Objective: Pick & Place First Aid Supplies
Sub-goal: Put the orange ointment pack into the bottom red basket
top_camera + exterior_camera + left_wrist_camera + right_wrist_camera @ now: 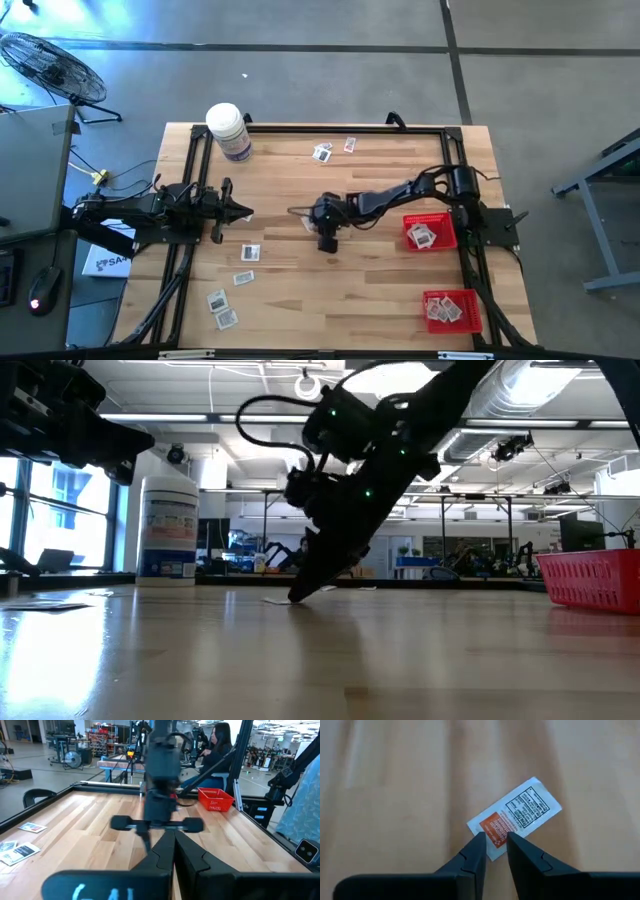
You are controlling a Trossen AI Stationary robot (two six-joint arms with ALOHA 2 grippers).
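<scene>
Pick step in hand: right gripper (493, 843), jaws narrowed over the edge of 1 orange-printed packet (515, 817) lying flat at table centre (309, 222); not gripped yet, so next open the jaws and close them on it; left gripper (240, 211) closed, idle mid-left.

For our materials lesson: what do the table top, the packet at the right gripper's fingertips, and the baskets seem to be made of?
Table top: pale wood planks with visible grain and seams, smooth with a slight sheen.
Packet: probably paper or foil-lined sachet, flat, matte white, printed in orange and black; the right gripper's fingertips are over its edge.
Baskets: red mesh, likely plastic; openwork walls.
</scene>
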